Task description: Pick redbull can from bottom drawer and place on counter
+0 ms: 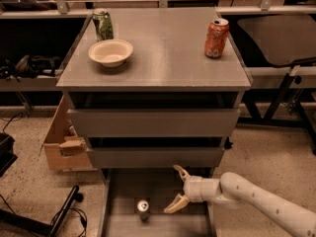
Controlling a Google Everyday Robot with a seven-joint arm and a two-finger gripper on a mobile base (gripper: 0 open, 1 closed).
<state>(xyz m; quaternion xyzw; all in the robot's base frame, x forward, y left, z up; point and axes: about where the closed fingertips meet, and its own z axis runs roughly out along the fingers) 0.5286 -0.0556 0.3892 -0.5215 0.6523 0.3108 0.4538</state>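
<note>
The redbull can (143, 209) stands upright in the open bottom drawer (118, 201), left of centre, its shiny silver top showing. My gripper (177, 189) is open, its two tan fingers spread one above the other, over the drawer just to the right of the can and a little above it, not touching it. The white arm reaches in from the lower right. The counter (163, 48) is the grey top of the cabinet, above the two shut upper drawers.
On the counter stand a green can (102, 24) at the back left, a cream bowl (111, 52) in front of it, and an orange soda can (216, 38) at the right. A cardboard box (61, 142) sits left of the cabinet. Cables lie on the floor at the lower left.
</note>
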